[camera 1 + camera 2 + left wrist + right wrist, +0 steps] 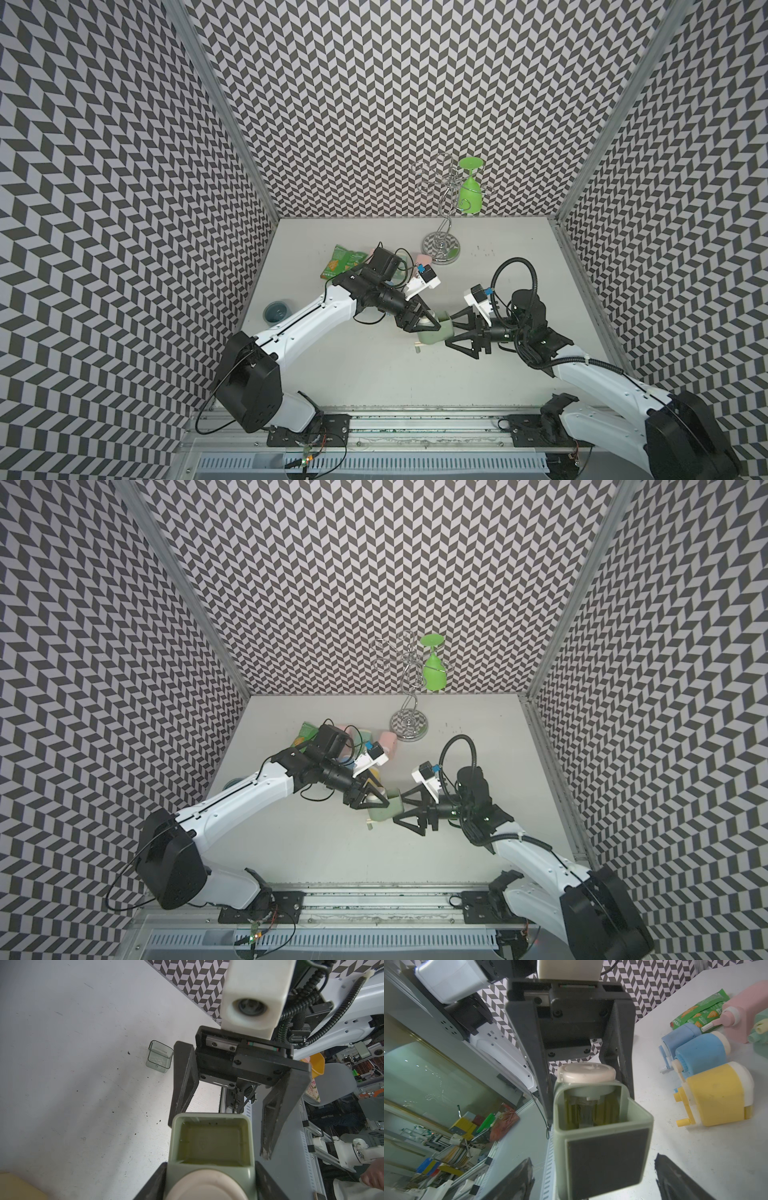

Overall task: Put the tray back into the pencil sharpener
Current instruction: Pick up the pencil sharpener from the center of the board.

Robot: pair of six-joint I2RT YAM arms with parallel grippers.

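1. The left fingers (533, 1053) were clamped on the green sharpener (639, 1113), its empty slot turned toward the right arm.
2. The right fingers (278, 1105) stood spread wide and empty, one on either side of the sharpener's base.
3. The clear tray (159, 1057) sat on the counter (72, 1064), well out past the right fingers.
4. To my eye, closing there would grab the sharpener instead and might wrench it loose. A hard pinch on the light tray could tip it.

robot lab: chevron-patterned test booth (374, 104), aluminium rail (415, 420).

Green sharpener's (209, 1140) slot open; clear tray (159, 1057) upright, well apart.
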